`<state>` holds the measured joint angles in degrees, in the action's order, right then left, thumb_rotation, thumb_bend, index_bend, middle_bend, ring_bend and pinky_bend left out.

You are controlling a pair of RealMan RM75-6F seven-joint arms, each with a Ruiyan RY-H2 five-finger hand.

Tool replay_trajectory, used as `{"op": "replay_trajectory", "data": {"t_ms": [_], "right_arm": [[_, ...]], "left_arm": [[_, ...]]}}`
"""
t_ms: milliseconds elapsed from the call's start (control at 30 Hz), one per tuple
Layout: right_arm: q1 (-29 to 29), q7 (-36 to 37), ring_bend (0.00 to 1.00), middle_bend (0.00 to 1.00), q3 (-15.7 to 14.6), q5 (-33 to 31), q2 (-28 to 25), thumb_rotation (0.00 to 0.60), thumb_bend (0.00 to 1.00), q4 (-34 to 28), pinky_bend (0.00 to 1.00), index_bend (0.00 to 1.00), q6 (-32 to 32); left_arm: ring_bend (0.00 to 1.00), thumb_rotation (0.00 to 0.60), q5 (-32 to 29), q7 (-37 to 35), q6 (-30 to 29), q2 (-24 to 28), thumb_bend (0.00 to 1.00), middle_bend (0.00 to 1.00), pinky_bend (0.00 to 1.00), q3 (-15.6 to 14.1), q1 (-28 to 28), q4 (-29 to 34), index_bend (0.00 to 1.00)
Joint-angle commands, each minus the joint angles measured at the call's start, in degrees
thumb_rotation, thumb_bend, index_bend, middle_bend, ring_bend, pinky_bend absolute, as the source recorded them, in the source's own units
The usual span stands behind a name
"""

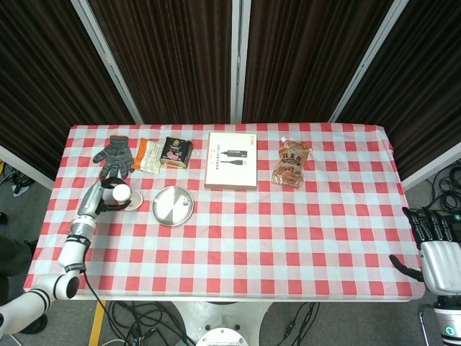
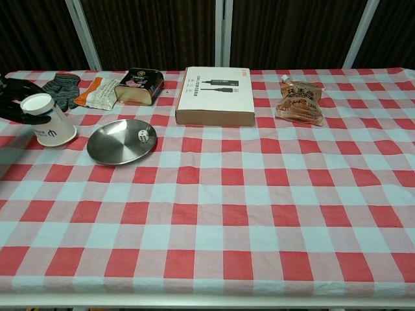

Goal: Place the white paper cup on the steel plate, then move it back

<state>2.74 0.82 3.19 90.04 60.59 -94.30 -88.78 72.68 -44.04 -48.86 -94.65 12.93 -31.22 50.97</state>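
The white paper cup stands at the table's left edge, leaning slightly, just left of the round steel plate. My left hand wraps its dark fingers around the cup from the left and grips it. The plate holds nothing apart from a small white mark near its right rim. My right hand hangs off the table's right front corner, fingers spread, holding nothing. It does not show in the chest view.
Along the back lie a grey glove, an orange-and-white snack packet, a dark tin, a white box and an orange pouch. Red-checked cloth covers the table.
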Motion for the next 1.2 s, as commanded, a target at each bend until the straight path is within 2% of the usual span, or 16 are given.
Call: {"op": "replay_trajectory", "data": {"t_ms": [33, 167, 300, 567, 1033, 1200], "right_arm": [[0.08, 0.15, 0.0, 0.15, -0.03, 0.15, 0.04, 0.6, 0.07, 0.17, 0.07, 0.0, 0.07], [0.28, 0.49, 0.0, 0.15, -0.07, 0.29, -0.03, 0.6, 0.07, 0.42, 0.07, 0.0, 0.35], [0.17, 1.1, 0.0, 0.15, -0.1, 0.27, -0.16, 0.6, 0.07, 0.81, 0.07, 0.0, 0.19], [-0.23, 2.69, 0.0, 0.15, -0.25, -0.3, -0.12, 0.6, 0.07, 2.09, 0.07, 0.0, 0.14], [-0.07, 3.11, 0.0, 0.15, -0.19, -0.61, 0.03, 0.6, 0.07, 2.42, 0.07, 0.0, 0.59], [-0.08, 2.99, 0.0, 0.15, -0.12, -0.67, 0.02, 0.6, 0.07, 2.27, 0.07, 0.0, 0.53]], "left_arm": [[0.22, 0.6, 2.01, 0.3, -1.66, 1.83, 0.27, 0.36, 0.26, 0.2, -0.87, 3.97, 0.5], [0.22, 0.6, 3.68, 2.62, -2.51, 3.42, 0.27, 0.36, 0.26, 1.03, -3.02, 9.07, 0.5], [0.22, 0.6, 4.11, 7.89, -1.68, 3.46, 0.27, 0.36, 0.26, 1.87, -6.18, 12.3, 0.5], [0.22, 0.6, 1.32, 19.18, 0.77, -1.07, 0.27, 0.36, 0.26, 1.82, -10.11, 11.5, 0.5], [0.22, 0.6, -2.55, 23.56, 3.2, -2.84, 0.27, 0.36, 0.24, 1.96, -11.77, 11.74, 0.5], [0.22, 0.6, -3.33, 23.57, 3.8, -3.48, 0.27, 0.36, 0.19, 1.57, -11.62, 10.72, 0.5]]}}
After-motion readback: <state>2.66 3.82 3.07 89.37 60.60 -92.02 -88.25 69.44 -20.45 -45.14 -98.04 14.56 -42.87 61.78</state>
